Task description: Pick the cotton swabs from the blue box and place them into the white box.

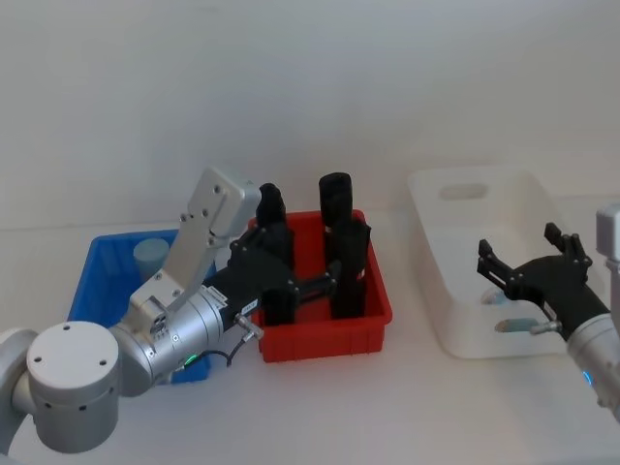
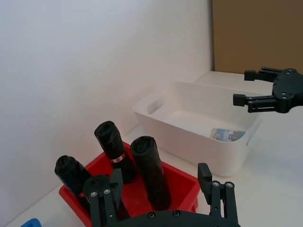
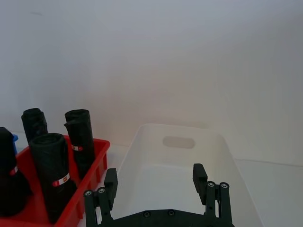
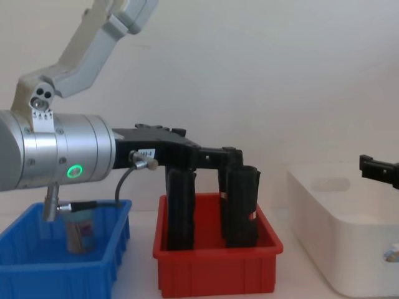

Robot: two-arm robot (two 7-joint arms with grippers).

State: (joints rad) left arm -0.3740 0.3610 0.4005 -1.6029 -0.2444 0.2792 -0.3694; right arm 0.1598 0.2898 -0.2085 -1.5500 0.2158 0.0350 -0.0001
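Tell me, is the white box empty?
Not empty: a cotton swab jar lies on its side inside the white box.

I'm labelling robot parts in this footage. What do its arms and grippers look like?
Left arm: silver-grey cylindrical joints, a pale angular link, a green ring light, a thin black cable looped under the wrist. Right arm: silver-grey with a small blue light. Left gripper and right gripper are black, blocky and two-fingered.

Blue box point(image 1: 97, 276), red bin point(image 1: 325, 341), white box point(image 1: 455, 329), black tubes point(image 1: 335, 199).
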